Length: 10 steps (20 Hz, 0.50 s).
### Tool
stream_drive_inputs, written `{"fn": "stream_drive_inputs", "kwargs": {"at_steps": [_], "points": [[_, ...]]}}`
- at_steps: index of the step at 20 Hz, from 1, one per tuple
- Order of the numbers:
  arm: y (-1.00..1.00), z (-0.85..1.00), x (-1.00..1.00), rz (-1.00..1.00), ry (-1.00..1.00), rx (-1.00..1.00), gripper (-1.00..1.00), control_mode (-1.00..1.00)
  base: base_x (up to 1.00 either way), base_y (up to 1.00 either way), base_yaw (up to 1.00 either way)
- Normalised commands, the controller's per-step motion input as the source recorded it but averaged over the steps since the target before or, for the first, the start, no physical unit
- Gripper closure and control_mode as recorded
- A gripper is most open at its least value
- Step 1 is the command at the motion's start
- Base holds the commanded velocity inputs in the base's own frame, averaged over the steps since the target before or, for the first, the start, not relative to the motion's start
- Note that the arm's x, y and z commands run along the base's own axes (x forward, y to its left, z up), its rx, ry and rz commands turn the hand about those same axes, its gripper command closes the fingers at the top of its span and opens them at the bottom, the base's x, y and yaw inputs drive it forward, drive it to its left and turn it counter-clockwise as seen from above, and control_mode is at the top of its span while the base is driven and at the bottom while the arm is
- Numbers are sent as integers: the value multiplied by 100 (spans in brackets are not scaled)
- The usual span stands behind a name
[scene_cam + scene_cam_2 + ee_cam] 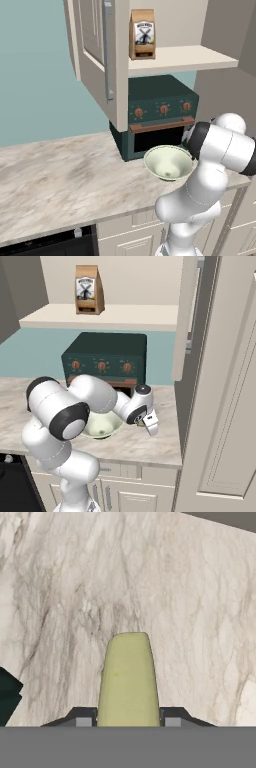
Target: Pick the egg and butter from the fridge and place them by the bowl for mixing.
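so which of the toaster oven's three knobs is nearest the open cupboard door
The left knob on the toaster oven. It sits right beside the cupboard door; the middle knob and right knob lie farther along.

The butter point(128, 679) is pale yellow-green against a cream marble counter point(150, 577) veined in grey-brown, the bowl point(168, 161) is cream-white (faintly green), the toaster oven point(157, 112) dark green with copper knobs.
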Motion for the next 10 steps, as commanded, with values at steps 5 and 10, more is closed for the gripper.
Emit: {"fn": "stream_drive_inputs", "kwargs": {"at_steps": [5, 10], "points": [[0, -9, 12, 0, 0, 9, 100, -100, 0, 0, 0], [0, -11, 7, 0, 1, 12, 100, -100, 0, 0, 0]]}}
